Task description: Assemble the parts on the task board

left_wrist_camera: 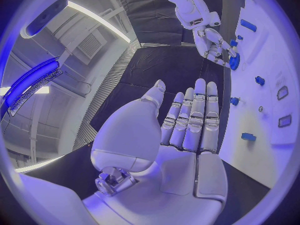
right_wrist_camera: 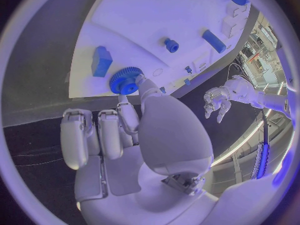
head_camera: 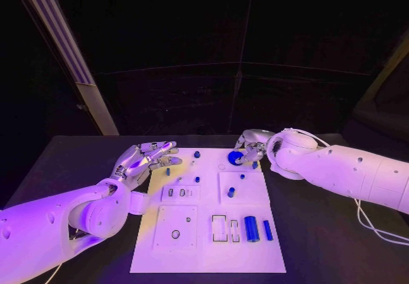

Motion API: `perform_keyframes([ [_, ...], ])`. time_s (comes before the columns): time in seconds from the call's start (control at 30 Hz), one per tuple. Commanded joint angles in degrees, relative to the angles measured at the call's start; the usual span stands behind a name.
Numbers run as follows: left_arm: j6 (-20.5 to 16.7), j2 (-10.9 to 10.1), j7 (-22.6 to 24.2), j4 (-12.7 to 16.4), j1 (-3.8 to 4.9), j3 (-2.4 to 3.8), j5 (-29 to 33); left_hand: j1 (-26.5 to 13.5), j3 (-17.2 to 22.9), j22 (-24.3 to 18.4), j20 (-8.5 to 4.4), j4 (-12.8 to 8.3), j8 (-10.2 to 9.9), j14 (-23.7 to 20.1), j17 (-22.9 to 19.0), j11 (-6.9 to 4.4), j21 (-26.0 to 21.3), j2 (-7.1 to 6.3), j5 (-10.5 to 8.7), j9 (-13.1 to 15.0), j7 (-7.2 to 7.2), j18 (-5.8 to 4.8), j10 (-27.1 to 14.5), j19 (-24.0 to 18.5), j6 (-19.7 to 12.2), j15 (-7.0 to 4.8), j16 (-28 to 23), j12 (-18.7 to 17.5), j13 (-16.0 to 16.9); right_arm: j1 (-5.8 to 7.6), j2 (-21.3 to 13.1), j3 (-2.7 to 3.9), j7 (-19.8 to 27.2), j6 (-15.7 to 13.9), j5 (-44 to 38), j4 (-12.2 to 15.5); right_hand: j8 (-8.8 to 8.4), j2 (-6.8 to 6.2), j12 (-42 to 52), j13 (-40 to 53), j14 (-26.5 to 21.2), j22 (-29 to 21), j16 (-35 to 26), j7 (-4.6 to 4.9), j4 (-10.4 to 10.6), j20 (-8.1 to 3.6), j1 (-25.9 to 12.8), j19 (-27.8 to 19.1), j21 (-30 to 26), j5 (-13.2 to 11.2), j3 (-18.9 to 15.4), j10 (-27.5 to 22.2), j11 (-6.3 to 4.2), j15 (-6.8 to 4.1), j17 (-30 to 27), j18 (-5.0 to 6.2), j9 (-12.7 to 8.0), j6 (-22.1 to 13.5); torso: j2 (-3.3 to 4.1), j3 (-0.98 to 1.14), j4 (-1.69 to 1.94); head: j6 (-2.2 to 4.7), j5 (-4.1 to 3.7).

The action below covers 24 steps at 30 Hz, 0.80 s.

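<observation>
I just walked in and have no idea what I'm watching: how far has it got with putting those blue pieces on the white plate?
Some small blue pegs already stand upright on the task board. In hand: the right hand holds a blue gear at the board's far end; the left hand hovers open beside the board. Left: a blue cylinder and a blue bar lie loose near the front.

No readable text, labels, numbers or signs on anything in view
</observation>
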Motion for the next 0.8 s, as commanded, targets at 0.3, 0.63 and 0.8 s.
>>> perform_keyframes([
  [0.3,1.08,0.07,0.03,-0.04,0.08,0.03,-0.06,0.12,-0.02,-0.05,0.18,-0.34,-0.24,-0.28,0.05,0.08,-0.39,0.46,0.22,-0.07,0.72,0.38,-0.37,0.10,-0.35,0.26,-0.39,-0.39,-0.07,0.04,0.70,-0.04,-0.20,1.04,-2.44,0.00,0.93,0.79,0.92,0.78,3.20,9.73,0.28,-0.30,-0.27,-0.18,0.09,2.28,0.42,-0.21,0.38,0.88,-0.23,-0.30,1.05,-0.47,0.15,1.70,0.01,-0.01,0.03,-0.29,-0.15],
  [0.63,1.20,0.09,-0.06,-0.12,0.08,0.03,-0.06,0.12,-0.02,-0.05,0.18,-0.34,-0.24,-0.28,0.05,0.08,-0.39,0.46,0.22,-0.07,0.72,0.38,-0.37,0.10,-0.35,0.26,-0.39,-0.39,-0.07,0.01,0.76,-0.06,-1.11,-0.81,-8.88,0.18,2.35,3.09,1.99,2.34,3.30,10.50,0.44,-1.11,-4.46,-0.86,5.32,2.78,0.70,-4.18,7.12,1.57,-1.08,-1.04,1.64,-0.65,0.20,5.74,0.02,0.04,-0.03,-0.49,-0.17],
  [0.8,1.25,0.12,-0.10,-0.19,0.07,0.02,-0.06,0.06,0.00,-0.09,0.19,-0.34,-0.27,-0.30,0.06,0.08,-0.42,0.53,0.22,-0.06,0.72,0.38,-0.38,0.09,-0.35,0.27,-0.43,-0.41,-0.07,-0.02,0.81,-0.06,-0.36,-2.63,-9.97,1.44,2.49,2.61,2.17,2.66,3.34,10.82,0.49,-1.34,-4.71,-1.05,4.38,3.00,0.81,-3.98,8.83,1.80,-1.27,-1.22,1.84,-0.72,0.11,6.56,-0.01,0.03,0.03,-0.56,-0.28],
])
